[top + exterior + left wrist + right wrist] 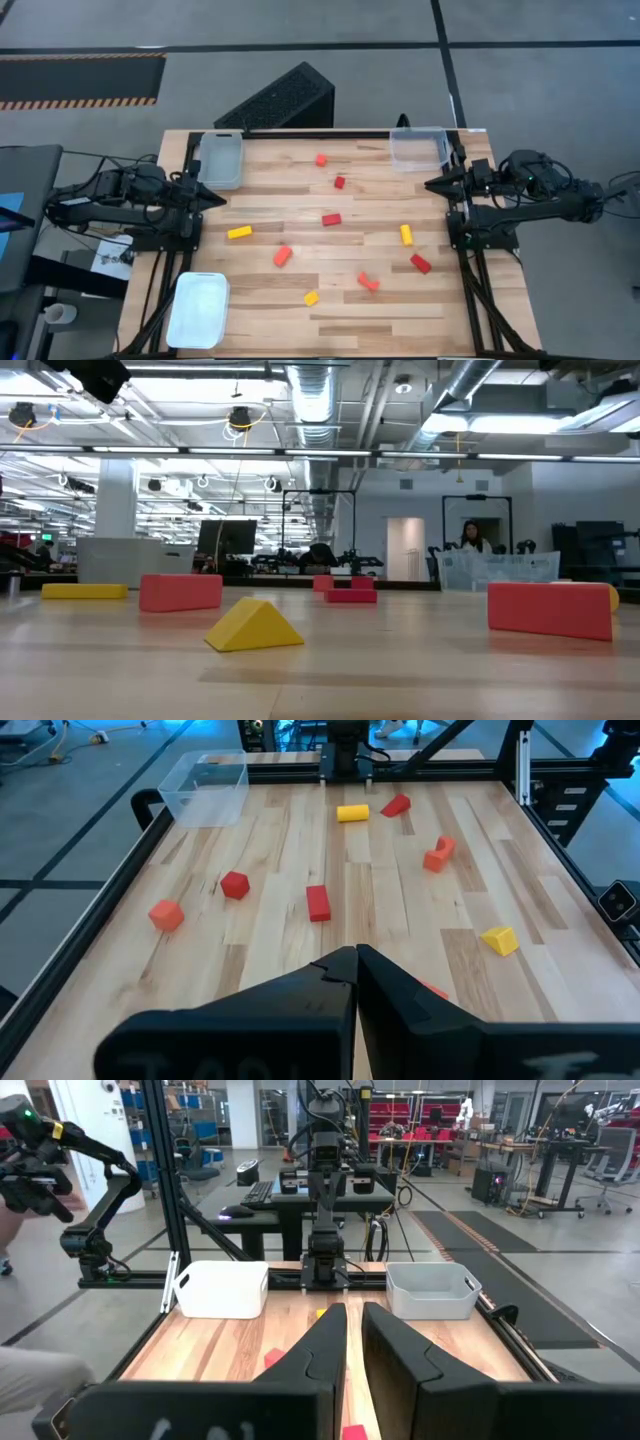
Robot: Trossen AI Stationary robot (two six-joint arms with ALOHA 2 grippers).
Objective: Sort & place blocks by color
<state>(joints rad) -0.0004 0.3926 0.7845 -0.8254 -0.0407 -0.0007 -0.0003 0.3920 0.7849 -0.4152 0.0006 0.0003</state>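
Several small red, orange and yellow blocks lie flat and scattered on the wooden table [300,330]. Among them are an orange cube [321,159], a red bar [331,219], a yellow bar [239,232] and a red block [420,263]. My left gripper [222,197] hangs shut at the table's left edge, above the wood; its closed tips [355,955] point across the table. My right gripper [428,184] hangs at the right edge, level, its fingers [353,1312] only a narrow gap apart with nothing between them. Neither gripper is near a block.
A grey tray [220,158] stands at the far left corner, a clear tray [418,147] at the far right corner and a white tray [198,308] at the near left corner. A black box [280,100] lies beyond the far edge. A person [470,538] stands far behind.
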